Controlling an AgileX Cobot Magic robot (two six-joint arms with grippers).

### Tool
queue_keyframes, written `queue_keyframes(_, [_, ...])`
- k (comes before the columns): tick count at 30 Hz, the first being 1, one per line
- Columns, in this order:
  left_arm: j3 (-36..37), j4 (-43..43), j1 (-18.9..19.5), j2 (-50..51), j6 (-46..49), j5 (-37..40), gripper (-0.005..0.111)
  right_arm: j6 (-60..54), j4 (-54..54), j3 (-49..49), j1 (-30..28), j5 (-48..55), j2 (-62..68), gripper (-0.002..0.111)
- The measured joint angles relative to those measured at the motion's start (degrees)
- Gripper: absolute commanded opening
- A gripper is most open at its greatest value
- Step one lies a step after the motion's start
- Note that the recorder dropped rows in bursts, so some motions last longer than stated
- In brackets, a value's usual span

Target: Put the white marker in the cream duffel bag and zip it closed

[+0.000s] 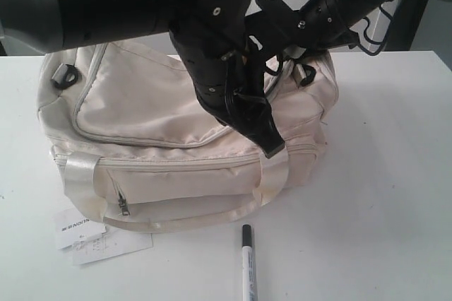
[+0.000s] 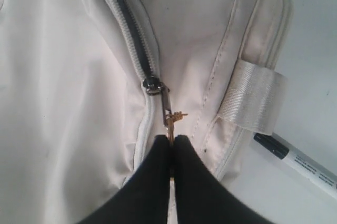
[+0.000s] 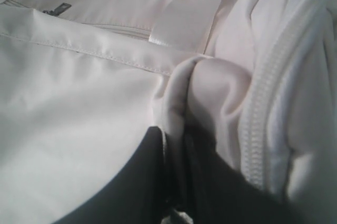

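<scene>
Cream duffel bag (image 1: 176,131), soft satin-like fabric, slumped across the centre and upper left of the exterior frame on a white table (image 1: 381,195); likely light, limp and slippery, folding wherever pressed. Shiny strap handle (image 1: 191,220) curving along the lower edge of the bag.

Left gripper (image 2: 172,142), jaws together, clamped on the thin gold zipper pull (image 2: 171,120) hanging from the dark slider (image 2: 151,84); above the slider, teeth parted over a dark gap, so main zipper (image 2: 131,34) partly open. Pull: small, stiff, apt to slip out of a loose pinch.

Right gripper (image 3: 176,145), at the upper-right end of the bag in the exterior frame, apparently pinching a fold of cream fabric beside a closed zipper line (image 3: 258,129); fingertips largely buried in cloth, hold judged rather than plainly seen.

White marker (image 1: 246,262), not yet in the bag, lying on the table at lower centre of the exterior frame, just beside the strap handle but apart from it. Long axis near vertical in that frame; black cap toward the bag, far end cut off by the bottom edge. Rigid, light, smooth and prone to rolling; best taken across mid-barrel.

Paper tag (image 1: 92,237) at lower left.
</scene>
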Motion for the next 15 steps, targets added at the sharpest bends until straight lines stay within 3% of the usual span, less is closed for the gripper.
queue_keyframes(9, [0.0,0.0,0.0,0.0,1.1,2.4,0.000,0.0,0.0,0.0,0.0,0.0,0.0,0.000])
queue_keyframes(11, [0.0,0.0,0.0,0.0,1.1,2.2,0.000,0.3,0.0,0.0,0.0,0.0,0.0,0.008])
queue_keyframes(15, [0.0,-0.1,0.0,0.0,1.1,1.0,0.000,0.9,-0.3,0.0,-0.1,-0.7,-0.8,0.035])
